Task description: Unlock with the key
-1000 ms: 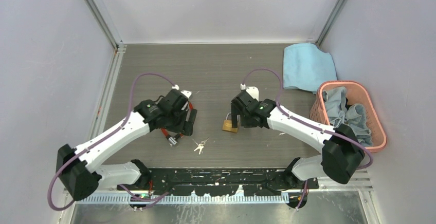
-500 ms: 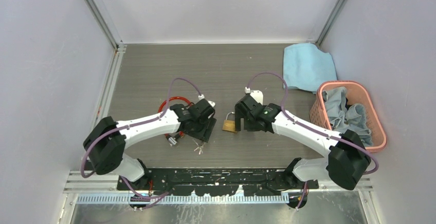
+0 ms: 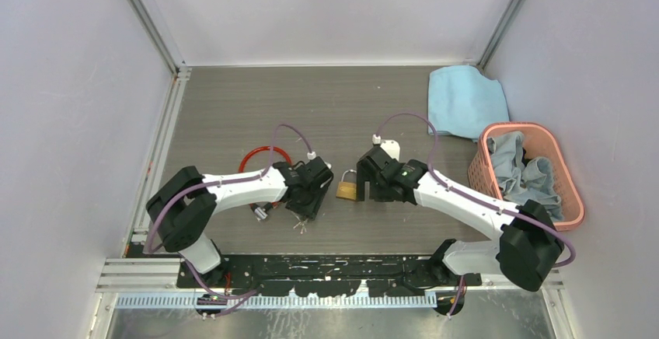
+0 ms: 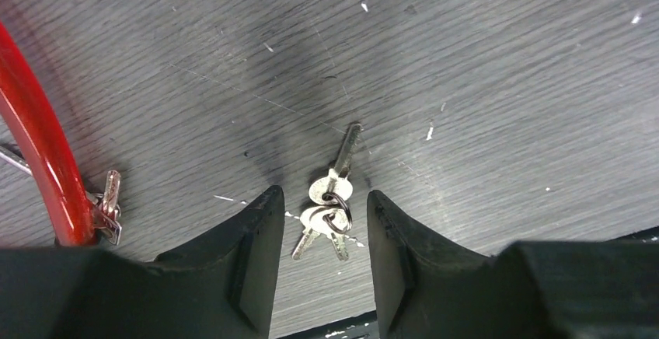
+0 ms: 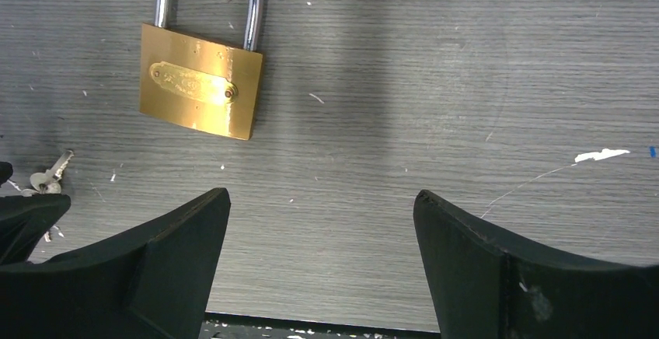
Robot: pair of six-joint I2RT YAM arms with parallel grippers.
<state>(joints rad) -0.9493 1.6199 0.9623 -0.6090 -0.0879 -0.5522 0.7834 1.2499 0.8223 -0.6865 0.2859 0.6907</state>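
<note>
- Status: early stage, nothing unlocked. Key bunch [image 4: 330,207] lies flat on the table [image 3: 233,106], not lifted, near the padlock [image 5: 200,82] on its near-left side in the overhead view
- L gripper [image 4: 324,197]: low over the bunch, one finger either side of the key ring. Jaws part-spread w/ a narrow gap each side; no pinch seen
- R gripper [image 5: 320,197]: jaws spread wide, holding nothing, low over the table. Padlock sits ahead of it and off to one side, apart from both fingers, not between them
- Padlock: brass body flat, both shackle legs seated in the body, so judged locked. Keyhole not visible in any view
- Left to do (judgement): pinch & lift the bunch, single out one key, steady the padlock, insert, turn, free the shackle. Approx. all of the task remains
- Surroundings: red cable lock [image 4: 39,152] loops just beside the L gripper; its small metal end [image 4: 109,207] lies near one finger, not touching. Blue cloth [image 3: 464,99] at far right and pink basket [image 3: 571,199] w/ cloths at the right edge, both well apart from the work
- Obstructions (judgement): nothing lies between key and padlock. Keys are thin & flat on the surface, so hard to get under; spare keys on the ring may dangle and foul insertion; cable lock end could be nudged by the L gripper
</note>
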